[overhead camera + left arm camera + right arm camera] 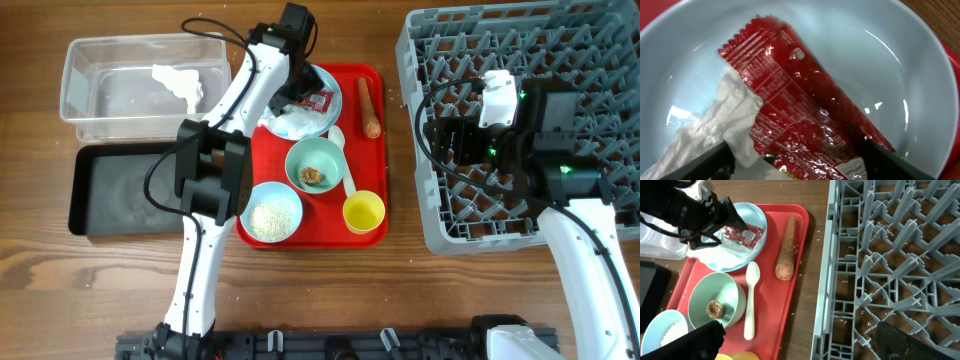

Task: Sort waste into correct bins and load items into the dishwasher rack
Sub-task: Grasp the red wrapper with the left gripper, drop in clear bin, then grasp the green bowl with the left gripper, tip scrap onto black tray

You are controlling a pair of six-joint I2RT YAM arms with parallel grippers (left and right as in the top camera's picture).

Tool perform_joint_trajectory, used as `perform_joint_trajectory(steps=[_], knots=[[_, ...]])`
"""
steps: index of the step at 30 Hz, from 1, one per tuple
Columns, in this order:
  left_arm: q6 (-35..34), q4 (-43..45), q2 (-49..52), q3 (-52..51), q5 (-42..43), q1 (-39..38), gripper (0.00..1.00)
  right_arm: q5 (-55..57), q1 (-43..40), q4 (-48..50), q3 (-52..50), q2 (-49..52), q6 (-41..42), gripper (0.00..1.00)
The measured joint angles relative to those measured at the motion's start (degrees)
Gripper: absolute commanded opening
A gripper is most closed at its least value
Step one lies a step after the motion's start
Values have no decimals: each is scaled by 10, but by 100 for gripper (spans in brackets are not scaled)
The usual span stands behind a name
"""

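Note:
My left gripper [297,88] is open, low over a pale blue plate [335,110] on the red tray. Its fingers straddle a red wrapper [800,105] that lies on a crumpled white napkin [725,120]. A carrot piece [370,108], a white spoon [343,160], a green bowl [300,160] with a brown lump [314,176], a blue bowl of rice [273,213] and a yellow cup [363,212] are also on the tray. My right gripper [450,140] is open and empty over the left edge of the grey rack [520,60].
The clear tub [90,90] at the back left holds another white napkin [178,85]. The black tray [120,190] lies in front of it. The red tray [375,160] sits between the bins and the rack. Rice grains lie scattered under the rack [880,230].

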Motion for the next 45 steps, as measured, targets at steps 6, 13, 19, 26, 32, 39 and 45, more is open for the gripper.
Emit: perform_joint_trajectory(steps=[6,13,19,26,32,39,45], knots=[[76,-12,6,3,0,1,4,0,0,-4,0,0,0,100],[116,-50,-10,5,7,23,4,0,0,-4,0,0,0,100],[143,-35,-196,22,7,71,4,0,0,-3,0,0,0,100],[153,-44,-223,25,-25,161,4,0,0,-3,0,0,0,100],[173,-45,-212,25,-67,276,100,0,0,-4,0,0,0,100],[209,-31,-183,25,-56,271,98,0,0,-12,0,0,0,100],[290,-65,-202,25,20,217,96,0,0,-12,0,0,0,100]])
